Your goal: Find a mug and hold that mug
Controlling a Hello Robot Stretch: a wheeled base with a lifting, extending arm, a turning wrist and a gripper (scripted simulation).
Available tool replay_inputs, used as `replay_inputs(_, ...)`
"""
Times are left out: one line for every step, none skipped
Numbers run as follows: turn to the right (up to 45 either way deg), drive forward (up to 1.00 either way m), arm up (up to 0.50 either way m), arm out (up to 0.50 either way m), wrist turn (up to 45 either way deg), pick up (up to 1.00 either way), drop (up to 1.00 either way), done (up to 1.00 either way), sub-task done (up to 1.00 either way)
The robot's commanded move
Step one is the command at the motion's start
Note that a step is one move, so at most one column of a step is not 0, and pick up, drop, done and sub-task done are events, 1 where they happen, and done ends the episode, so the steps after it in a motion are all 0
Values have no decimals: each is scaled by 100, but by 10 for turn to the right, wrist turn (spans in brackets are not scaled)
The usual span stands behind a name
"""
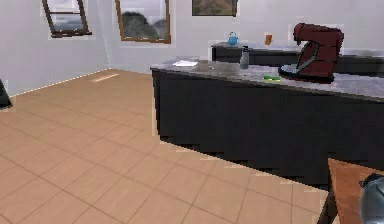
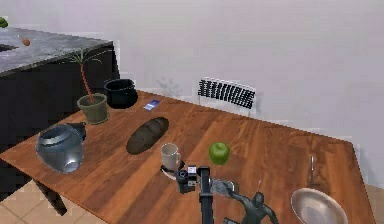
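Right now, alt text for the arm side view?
A pale mug stands on a wooden table, the robot's gripper close by it; whether it holds anything cannot be told. Around them sit a kettle, potted plant, black pot, dark loaf and green apple.

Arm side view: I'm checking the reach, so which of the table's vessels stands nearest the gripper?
The small pale mug, between the dark oval thing and the green apple; the kettle, black pot and plant pot stand farther from the gripper.

Kettle point(image 2: 62, 146), potted plant point(image 2: 93, 105), bread point(image 2: 148, 135), apple point(image 2: 219, 152) on table point(image 2: 275, 150)
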Motion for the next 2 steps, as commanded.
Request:
replay_inputs(0, 0, 0, 0, 0, 100, 0, 0, 0)
replay_inputs(0, 0, 10, 0, 0, 0, 0, 0, 0)
